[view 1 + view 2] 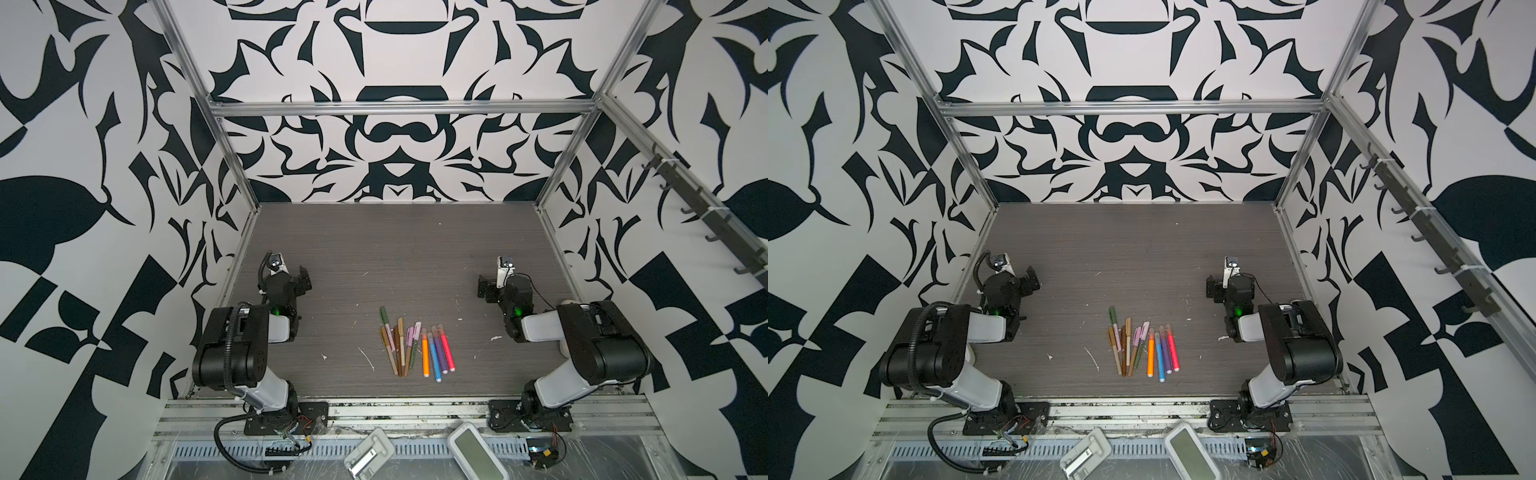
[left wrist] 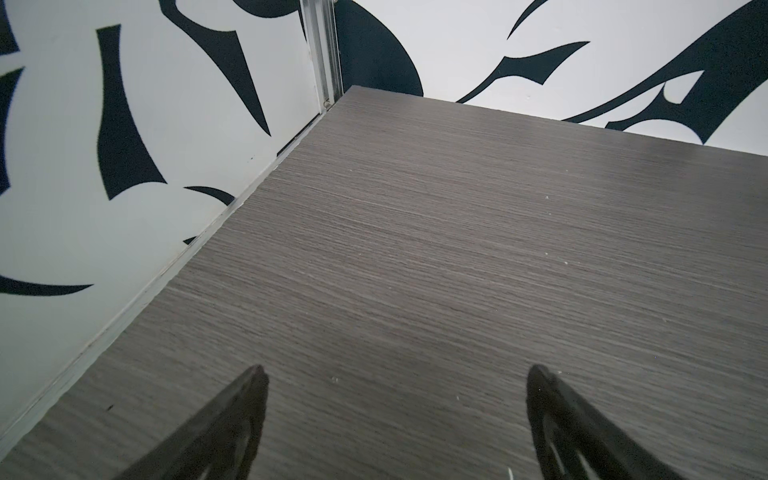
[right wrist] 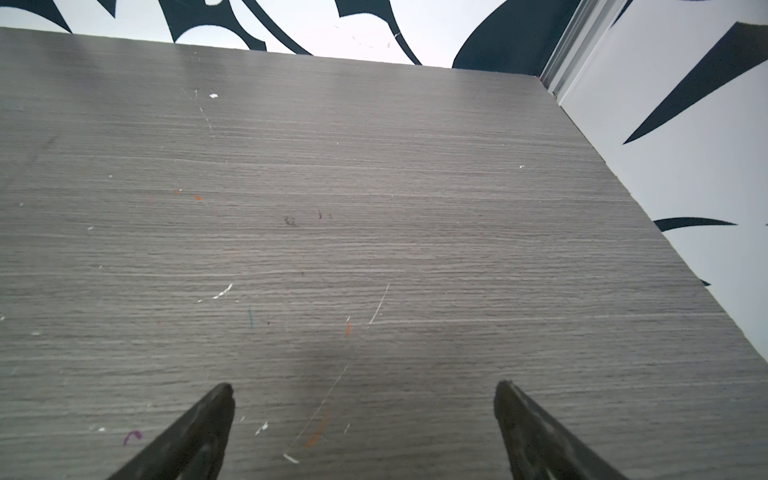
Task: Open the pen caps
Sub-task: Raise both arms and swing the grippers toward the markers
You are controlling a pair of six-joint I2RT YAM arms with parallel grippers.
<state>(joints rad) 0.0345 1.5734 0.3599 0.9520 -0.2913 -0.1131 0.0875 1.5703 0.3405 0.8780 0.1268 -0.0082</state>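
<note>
Past the near edge of the desk [image 1: 374, 249], a white handset [image 1: 478, 451] and a pale bracket [image 1: 370, 455] are seen on the rail. The pens [image 1: 425, 353], with the pen caps [image 1: 442, 331] fitted on their far ends, are fanned near the middle of that edge in both top views; only bare, flecked desk is shown in the wrist views. The left pincer [image 2: 397, 374] and right pincer [image 3: 365, 388] are held spread, well apart from the pens, toward the side edges.

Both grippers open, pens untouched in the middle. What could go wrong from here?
The muted pens lie crossed in a heap: a pinch may catch two or scatter them. The bright pens lie side by side, close together: a grab may nudge a neighbour. Left gripper and right gripper face away from both groups; neither wrist view shows them.
</note>
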